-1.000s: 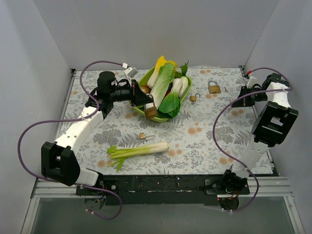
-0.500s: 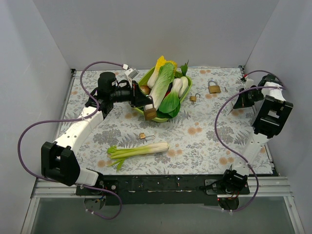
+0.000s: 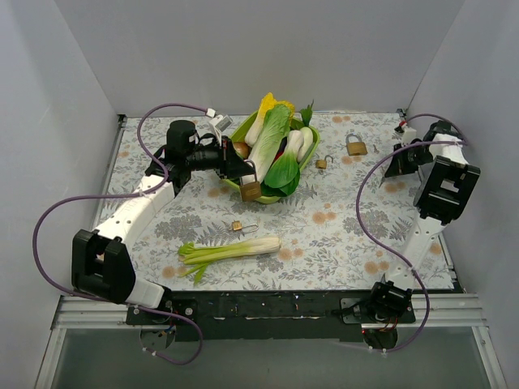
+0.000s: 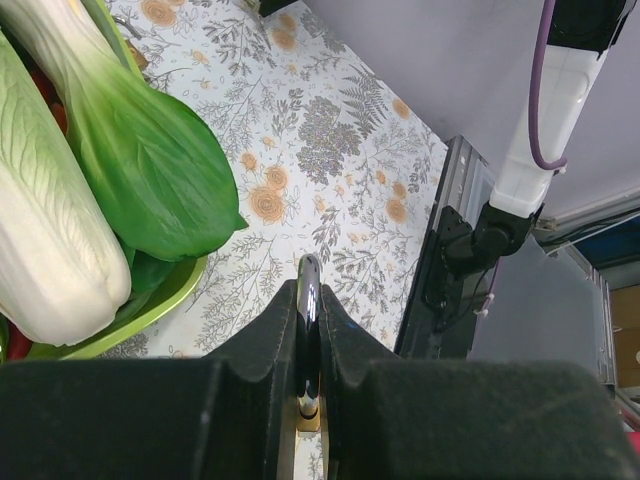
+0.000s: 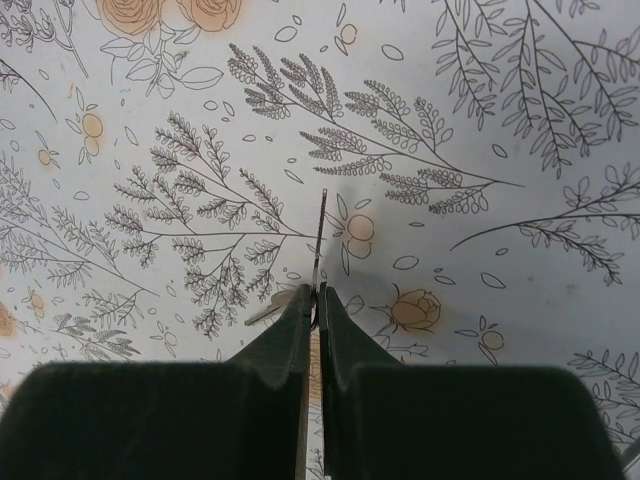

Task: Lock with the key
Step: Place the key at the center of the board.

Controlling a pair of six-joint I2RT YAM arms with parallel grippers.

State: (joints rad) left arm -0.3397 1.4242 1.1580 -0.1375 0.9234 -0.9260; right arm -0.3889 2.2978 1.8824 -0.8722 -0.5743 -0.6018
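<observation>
My left gripper is shut on the steel shackle of a brass padlock, which hangs just in front of the green bowl. In the left wrist view the gripper pinches the shackle edge-on, with a bit of the brass body below. My right gripper is at the far right of the table, shut on a key. In the right wrist view the gripper holds the thin key blade pointing down at the cloth. A second key sticks out to its left.
A green bowl of cabbage, bok choy and a yellow-leafed vegetable stands at the back centre. Another brass padlock and a small one lie to its right. A small open padlock and a bunch of celery lie in front.
My right arm has come down, taking its gripper and the key toward the table top. My left arm has shifted slightly, still holding the padlock by the bowl.
</observation>
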